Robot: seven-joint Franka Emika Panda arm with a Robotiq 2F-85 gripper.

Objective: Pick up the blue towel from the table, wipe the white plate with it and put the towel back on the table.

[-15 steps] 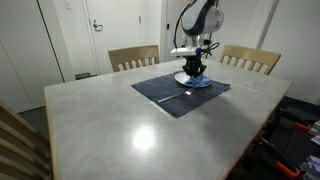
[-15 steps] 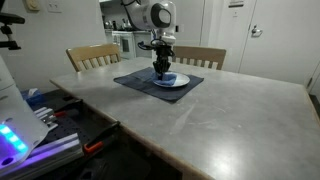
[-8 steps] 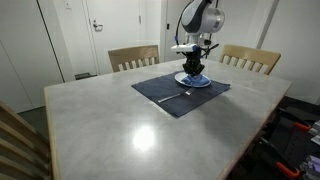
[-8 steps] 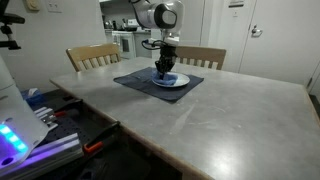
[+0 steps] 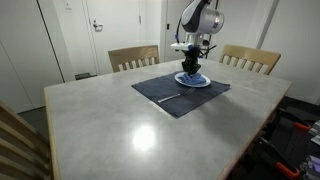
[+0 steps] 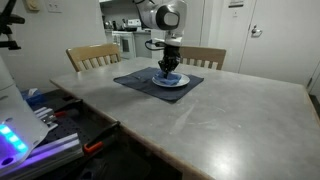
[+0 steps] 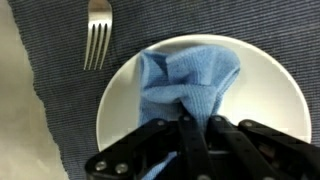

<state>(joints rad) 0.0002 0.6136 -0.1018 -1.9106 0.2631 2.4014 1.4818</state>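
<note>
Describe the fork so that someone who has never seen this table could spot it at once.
On the large grey table lies a dark placemat. On it, beside but not touching the white plate that bears the blue towel, lies the fork: the only metal thing there, slim and silver.

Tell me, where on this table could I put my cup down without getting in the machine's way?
The wide bare tabletop between the dark placemat and the near edge is free. The placemat is crowded: fork, white plate, and the pincer gripping the blue towel.
</note>
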